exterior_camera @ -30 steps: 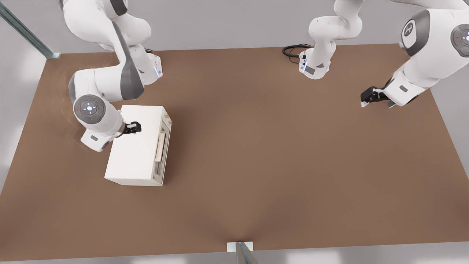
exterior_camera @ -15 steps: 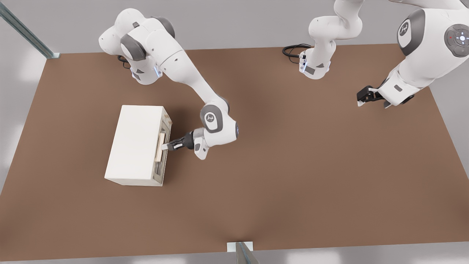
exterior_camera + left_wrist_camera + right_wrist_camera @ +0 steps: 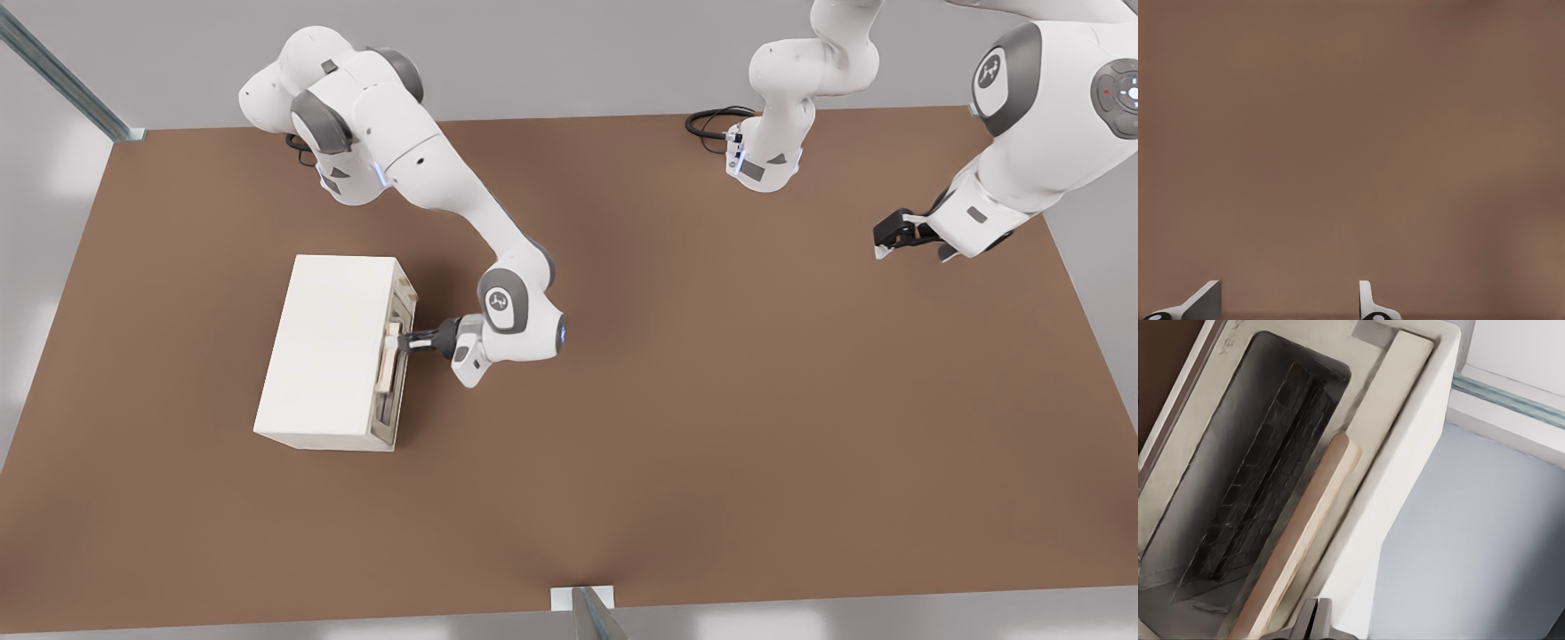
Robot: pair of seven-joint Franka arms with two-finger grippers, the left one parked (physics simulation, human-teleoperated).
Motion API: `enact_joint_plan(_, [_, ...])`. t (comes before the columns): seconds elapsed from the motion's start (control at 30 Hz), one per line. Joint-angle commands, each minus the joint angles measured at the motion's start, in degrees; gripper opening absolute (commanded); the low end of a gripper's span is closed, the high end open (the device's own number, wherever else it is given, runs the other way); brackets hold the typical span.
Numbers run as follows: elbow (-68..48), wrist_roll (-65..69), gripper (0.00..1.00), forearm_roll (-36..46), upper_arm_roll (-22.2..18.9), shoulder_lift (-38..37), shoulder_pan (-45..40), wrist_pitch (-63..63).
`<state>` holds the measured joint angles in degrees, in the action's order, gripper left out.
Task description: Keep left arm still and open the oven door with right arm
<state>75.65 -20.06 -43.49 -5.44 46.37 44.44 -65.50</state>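
Note:
The cream-white oven [image 3: 331, 347] stands on the brown table at the front view's left. Its oven door [image 3: 399, 391] faces the front view's right and lies flat against the body. In the right wrist view the oven door [image 3: 1201, 540] shows a dark window, and the beige bar handle [image 3: 1305, 527] runs along it. My gripper [image 3: 400, 341] reaches in level from the front view's right and meets the far end of the handle [image 3: 388, 363]. In the wrist view the gripper [image 3: 1315, 623] is shut, its fingers pressed together just beside the handle, over the oven's top edge.
The working arm's elbow and wrist [image 3: 507, 320] hang over the table right of the oven. A black cable [image 3: 711, 120] lies at the far edge by the other arm's base. A small mount [image 3: 582, 597] sits on the near table edge.
One second ago my gripper was above the oven's top. The arm swung round to the door side, and in the last half second it closed in on the handle's far end.

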Motion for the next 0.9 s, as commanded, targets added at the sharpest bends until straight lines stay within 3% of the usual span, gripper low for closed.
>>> enact_joint_plan(0.0, [0.02,-10.96,0.21,1.04,-0.01,0.04,-0.05,-0.5])
enact_joint_plan(0.5, [0.38,-11.05,0.21,1.92,-0.01,0.65,-1.72,-3.05])
enact_joint_plan(0.83, [-5.24,-9.04,0.21,4.2,0.43,0.39,5.48,-1.64])
enact_joint_plan(0.87, [-8.58,-4.12,0.51,8.24,0.34,-0.75,4.52,-1.64])
